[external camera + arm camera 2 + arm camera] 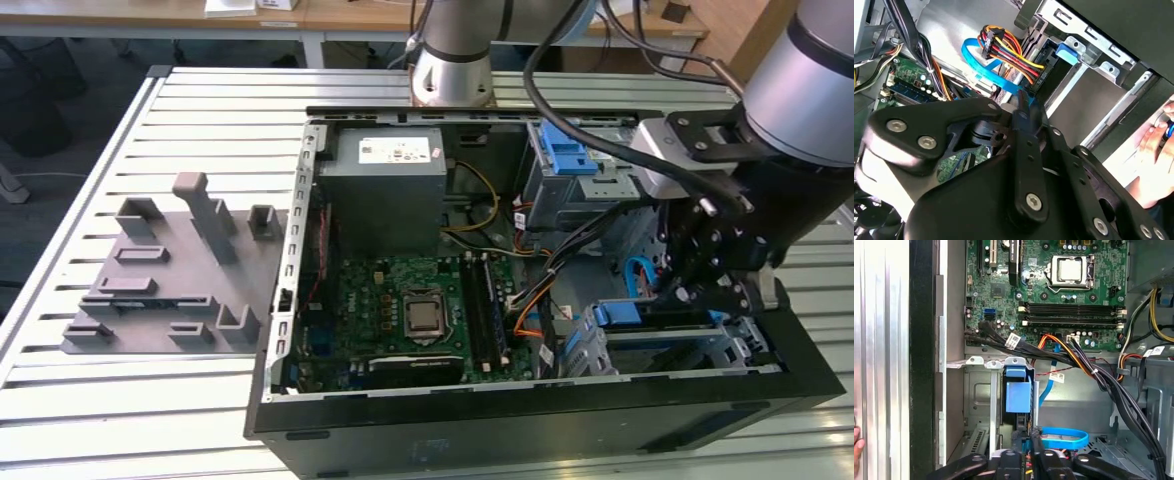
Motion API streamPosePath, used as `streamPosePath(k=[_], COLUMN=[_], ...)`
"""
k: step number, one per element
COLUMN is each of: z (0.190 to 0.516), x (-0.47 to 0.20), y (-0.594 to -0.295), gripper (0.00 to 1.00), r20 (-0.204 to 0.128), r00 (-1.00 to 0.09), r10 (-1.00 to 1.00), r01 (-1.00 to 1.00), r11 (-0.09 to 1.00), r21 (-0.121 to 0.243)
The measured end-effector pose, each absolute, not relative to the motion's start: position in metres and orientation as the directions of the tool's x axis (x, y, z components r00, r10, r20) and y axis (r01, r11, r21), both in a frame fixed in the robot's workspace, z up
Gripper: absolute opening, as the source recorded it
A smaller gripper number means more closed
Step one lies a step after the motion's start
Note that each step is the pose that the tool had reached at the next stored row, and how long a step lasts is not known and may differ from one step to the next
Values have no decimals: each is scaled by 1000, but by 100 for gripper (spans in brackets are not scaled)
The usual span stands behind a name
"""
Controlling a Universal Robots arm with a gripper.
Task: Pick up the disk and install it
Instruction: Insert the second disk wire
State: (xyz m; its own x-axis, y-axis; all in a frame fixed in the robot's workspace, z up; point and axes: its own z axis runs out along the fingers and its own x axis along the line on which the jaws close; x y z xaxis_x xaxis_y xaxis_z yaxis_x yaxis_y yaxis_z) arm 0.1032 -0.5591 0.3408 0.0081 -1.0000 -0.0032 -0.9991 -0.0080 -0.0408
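The disk [1018,396] stands on edge in a slot of the grey drive cage [979,390], its blue plastic rail facing up. In the exterior view the same blue rail [627,313] shows in the cage [667,345] at the case's near corner, on the exterior view's right. My gripper [683,295] reaches down into the case just beside that cage. In the first wrist view its fingertips [1032,447] sit close together, not yet shut, at the end of the disk's slot. The frames do not show whether they touch the disk. The second wrist view shows the gripper [1024,107] above a blue data cable [985,67].
The open computer case [287,300] lies on a slatted metal table [200,100], with motherboard [400,310] and power supply [387,165] inside. Cable bundles [1089,375] run beside the cage. A grey fixture [174,270] lies on the exterior view's left. A person's hand [1154,145] is near the case wall.
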Motion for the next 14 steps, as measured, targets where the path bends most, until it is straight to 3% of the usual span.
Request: streamPosePath(k=[1,3,4,14], z=[342,342,343,345], x=[103,103,103,103], y=[-559,-559,-559,-559], gripper=[16,16,11,11], r20=[-3,-4,-3,-3], r00=[8,8,8,8], r10=[-1000,-1000,-1000,-1000], r01=[-999,-999,-999,-999], r11=[-8,-8,-8,-8], r21=[-41,-41,-41,-41])
